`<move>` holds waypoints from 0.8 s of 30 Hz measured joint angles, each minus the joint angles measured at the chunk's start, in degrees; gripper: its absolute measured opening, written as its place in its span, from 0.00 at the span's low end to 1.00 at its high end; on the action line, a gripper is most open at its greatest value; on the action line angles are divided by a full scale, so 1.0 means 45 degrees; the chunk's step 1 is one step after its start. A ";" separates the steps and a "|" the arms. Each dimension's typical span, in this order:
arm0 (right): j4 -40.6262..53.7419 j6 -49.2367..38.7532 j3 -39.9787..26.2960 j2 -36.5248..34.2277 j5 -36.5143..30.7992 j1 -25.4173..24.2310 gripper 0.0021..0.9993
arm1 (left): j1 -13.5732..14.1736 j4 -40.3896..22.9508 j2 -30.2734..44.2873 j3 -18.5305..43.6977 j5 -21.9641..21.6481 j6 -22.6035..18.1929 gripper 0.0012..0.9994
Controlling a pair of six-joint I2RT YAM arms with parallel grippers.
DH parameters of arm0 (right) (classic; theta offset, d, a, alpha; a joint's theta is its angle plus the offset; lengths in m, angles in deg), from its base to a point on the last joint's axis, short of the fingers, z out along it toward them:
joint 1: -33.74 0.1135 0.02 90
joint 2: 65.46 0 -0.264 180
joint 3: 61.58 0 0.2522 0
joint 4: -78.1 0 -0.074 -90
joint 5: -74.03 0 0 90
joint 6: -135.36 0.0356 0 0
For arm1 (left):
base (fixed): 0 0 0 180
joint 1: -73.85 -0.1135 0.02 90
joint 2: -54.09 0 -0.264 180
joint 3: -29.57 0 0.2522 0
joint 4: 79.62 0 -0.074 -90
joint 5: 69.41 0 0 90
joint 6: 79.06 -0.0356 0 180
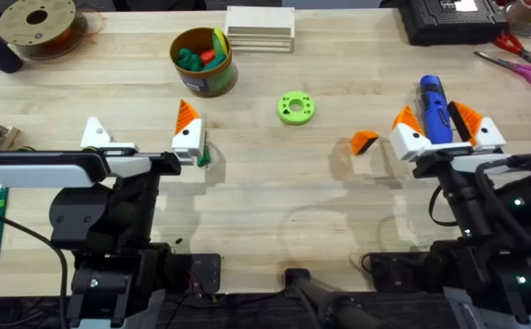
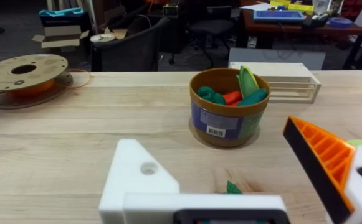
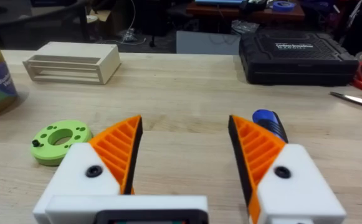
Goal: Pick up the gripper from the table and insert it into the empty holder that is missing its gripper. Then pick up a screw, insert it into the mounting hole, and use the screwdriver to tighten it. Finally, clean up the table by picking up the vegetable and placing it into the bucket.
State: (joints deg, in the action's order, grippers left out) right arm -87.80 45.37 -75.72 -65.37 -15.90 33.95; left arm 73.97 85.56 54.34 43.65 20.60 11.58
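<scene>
Lime-green ring (image 1: 296, 108) mid-tabletop. Filament spool (image 1: 37, 22) at far left corner. Slatted wooden box (image 1: 260, 27) far centre. Black case (image 1: 454, 20) far right; beside it, probably scissors (image 1: 517, 62).

Light wooden table (image 1: 265, 196), spool (image 1: 37, 23) at far left corner, bucket (image 1: 203, 61) and slatted box (image 1: 260, 28) by far edge, lime ring (image 1: 296, 108) mid-table, loose orange gripper (image 1: 364, 142) and blue screwdriver (image 1: 434, 110) rightward, black case (image 1: 452, 18) and scissors (image 1: 518, 62) at far right corner lay there.
</scene>
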 joint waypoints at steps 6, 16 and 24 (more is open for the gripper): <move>0.0000 -0.0005 0.0000 0.0000 0.0000 0.0000 0.81 | 0.0000 -0.0010 0.0000 0.0000 0.0010 0.0005 1.00; 0.0142 0.0194 -0.0135 0.0000 0.0000 0.0000 0.81 | 0.0000 -0.0270 0.0000 0.0065 0.0231 0.0004 0.99; 0.5208 0.0533 -0.4130 -0.1214 0.0005 0.0000 0.81 | 0.0000 -0.6090 0.1061 0.4335 0.0446 0.0115 1.00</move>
State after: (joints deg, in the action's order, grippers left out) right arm -64.37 47.77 -94.31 -70.83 -15.87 33.95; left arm 73.97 58.15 59.11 63.16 22.61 12.10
